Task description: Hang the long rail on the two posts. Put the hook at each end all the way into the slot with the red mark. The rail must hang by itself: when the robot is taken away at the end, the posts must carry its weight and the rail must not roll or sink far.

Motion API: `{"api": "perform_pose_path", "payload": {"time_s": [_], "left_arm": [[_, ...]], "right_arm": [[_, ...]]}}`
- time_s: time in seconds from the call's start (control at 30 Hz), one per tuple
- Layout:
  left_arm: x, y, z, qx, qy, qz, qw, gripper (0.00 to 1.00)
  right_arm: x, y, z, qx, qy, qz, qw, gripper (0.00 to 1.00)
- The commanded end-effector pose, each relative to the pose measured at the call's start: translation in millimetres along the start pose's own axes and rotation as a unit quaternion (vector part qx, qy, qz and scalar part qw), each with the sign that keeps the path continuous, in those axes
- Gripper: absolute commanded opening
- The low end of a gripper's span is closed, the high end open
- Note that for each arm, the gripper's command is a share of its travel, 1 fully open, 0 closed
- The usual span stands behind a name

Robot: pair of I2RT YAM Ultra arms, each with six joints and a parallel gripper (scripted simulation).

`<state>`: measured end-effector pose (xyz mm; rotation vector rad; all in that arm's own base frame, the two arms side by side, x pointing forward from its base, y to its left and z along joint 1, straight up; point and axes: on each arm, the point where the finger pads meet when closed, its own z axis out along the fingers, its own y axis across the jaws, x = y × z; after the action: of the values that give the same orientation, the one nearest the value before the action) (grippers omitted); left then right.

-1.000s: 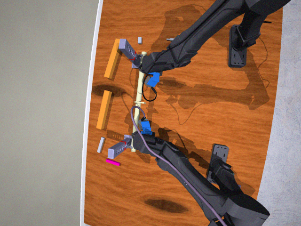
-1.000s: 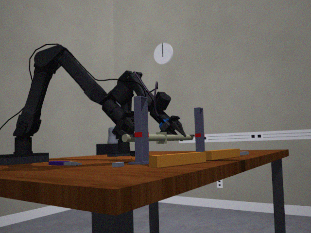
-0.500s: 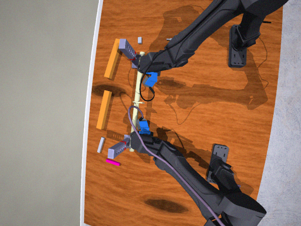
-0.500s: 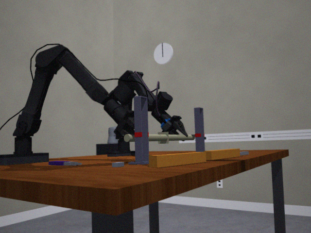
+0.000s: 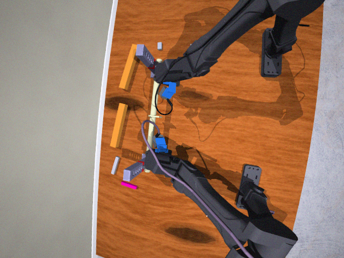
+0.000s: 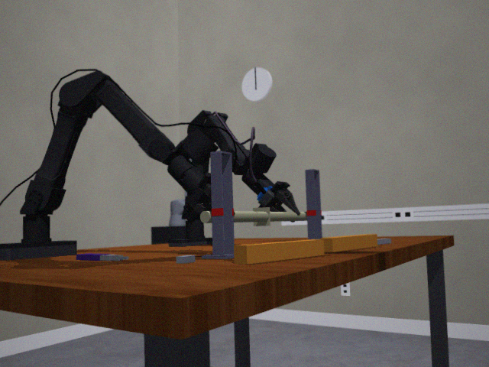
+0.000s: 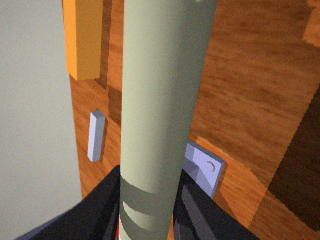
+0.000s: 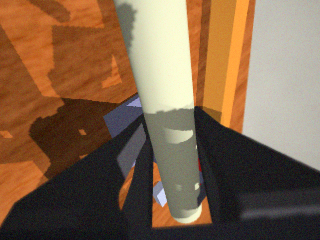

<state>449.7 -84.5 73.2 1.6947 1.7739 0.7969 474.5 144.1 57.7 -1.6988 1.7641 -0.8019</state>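
The long cream rail [image 5: 152,110] [image 6: 244,215] [image 7: 160,100] [image 8: 162,65] hangs level above the table between two lilac-grey posts. One post [image 5: 144,54] [image 6: 221,189] is at the right arm's end, the other post [image 5: 133,170] [image 6: 312,193] at the left arm's end. In the exterior view the rail sits at the height of the red marks [image 6: 217,212] [image 6: 311,212]. My left gripper [image 5: 148,163] [image 6: 294,211] [image 7: 148,176] is shut on the rail near its end. My right gripper [image 5: 158,69] [image 8: 171,118] is shut on the other end. The slots show in the top view.
Two orange blocks [image 5: 128,66] [image 5: 119,124] [image 6: 276,251] lie along the table edge beyond the posts. A grey bar [image 5: 115,165] [image 7: 96,135], a magenta bar [image 5: 128,185] and a small grey block [image 5: 159,45] lie near the posts. The arm bases [image 5: 271,63] [image 5: 250,180] stand opposite.
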Motion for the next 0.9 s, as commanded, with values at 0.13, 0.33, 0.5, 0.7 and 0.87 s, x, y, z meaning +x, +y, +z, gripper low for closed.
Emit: {"api": "perform_pose_path", "payload": {"time_s": [0.13, 0.33, 0.5, 0.7, 0.87], "left_arm": [[0.6, 40.8, -6.0, -0.05, 0.0, -0.005, 0.999, 0.19], [0.6, 44.7, -3.2, -0.052, 0.0, -0.004, 0.999, 0.19], [0.6, 44.7, -3.2, -0.052, 0.0, -0.004, 0.999, 0.19], [0.4, 36.1, 2.4, -0.052, 0.0, -0.004, 0.999, 0.19], [0.4, 36.1, 2.4, -0.052, 0.0, -0.004, 0.999, 0.19]], "right_arm": [[-2.2, -38.2, -5.3, 0.045, -0.004, 0.012, 0.999, 0.18], [-2.2, -42.1, -2.6, 0.047, -0.004, 0.012, 0.999, 0.18], [-2.2, -42.1, -2.6, 0.047, -0.004, 0.012, 0.999, 0.18], [-2.3, -33.3, 3.0, 0.047, -0.004, 0.012, 0.999, 0.18], [-2.3, -33.3, 3.0, 0.047, -0.004, 0.012, 0.999, 0.18]]}}
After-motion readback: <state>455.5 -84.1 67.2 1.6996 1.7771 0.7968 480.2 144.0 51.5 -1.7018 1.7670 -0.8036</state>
